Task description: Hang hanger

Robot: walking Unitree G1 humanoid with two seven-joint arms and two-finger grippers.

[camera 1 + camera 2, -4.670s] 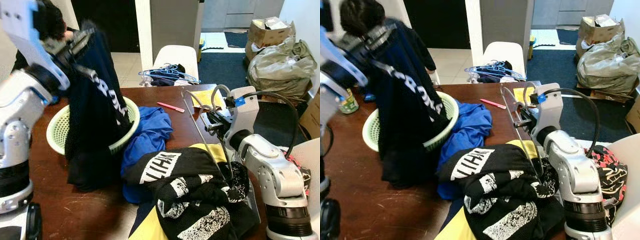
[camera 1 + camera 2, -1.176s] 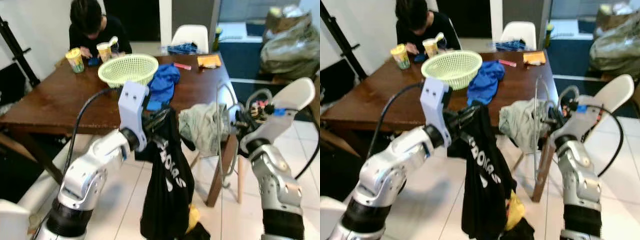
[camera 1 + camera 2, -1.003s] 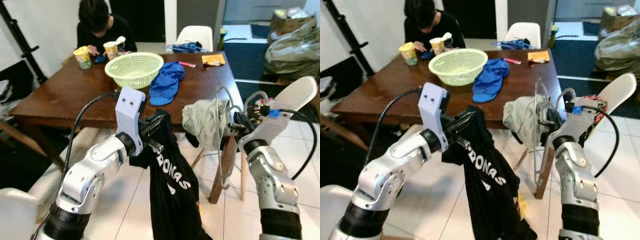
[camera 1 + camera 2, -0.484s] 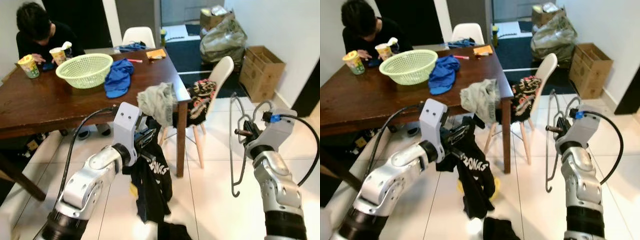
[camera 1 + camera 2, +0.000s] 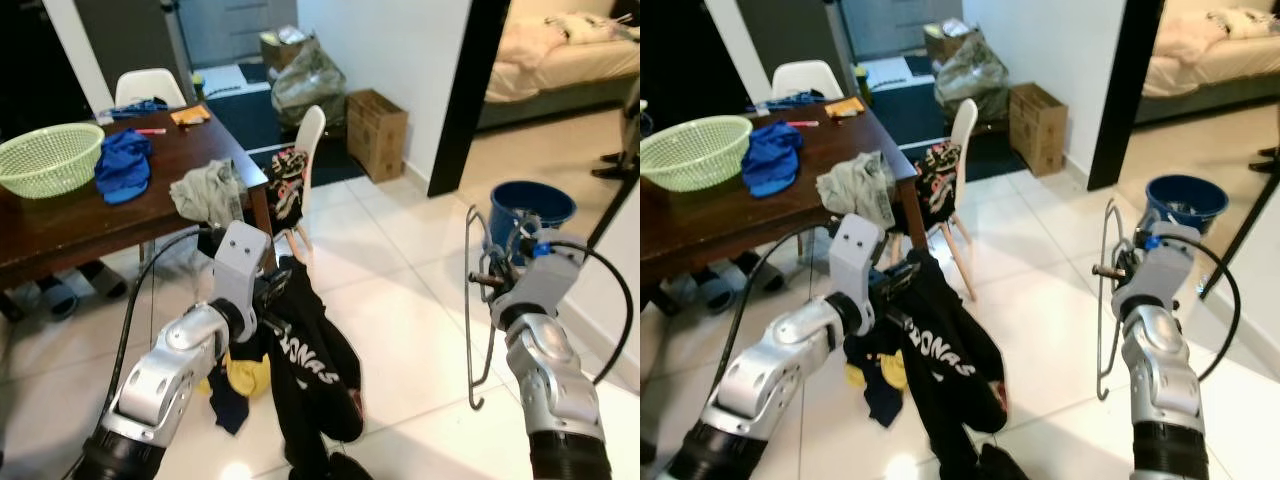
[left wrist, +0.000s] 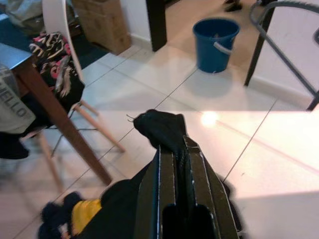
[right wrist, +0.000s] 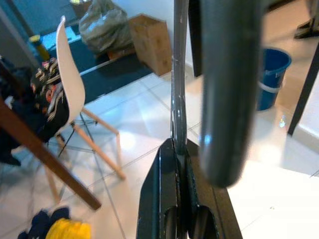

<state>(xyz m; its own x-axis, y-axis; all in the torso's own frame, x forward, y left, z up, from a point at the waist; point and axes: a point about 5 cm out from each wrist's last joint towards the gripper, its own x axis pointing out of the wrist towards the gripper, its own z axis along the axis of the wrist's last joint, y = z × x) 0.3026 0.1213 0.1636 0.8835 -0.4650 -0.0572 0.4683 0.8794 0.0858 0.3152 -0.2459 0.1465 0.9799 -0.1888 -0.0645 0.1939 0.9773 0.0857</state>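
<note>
2 head eyes look down over tiled floor, wrist cameras look along fingers, all share blue bucket (image 5: 532, 206)

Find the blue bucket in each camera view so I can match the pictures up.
Left eye view: blue bucket on the floor at right, behind the hanger.
Right eye view: at right, near the dark door frame.
Left wrist view: on the tiles, beyond the black garment.
Right wrist view: on the floor, partly hidden by something dark and blurred.
Shared landmark: white chair draped with patterned cloth.

Silver jointed arms, white wrist housings, looping black cables, blue tab by right wrist.
</note>
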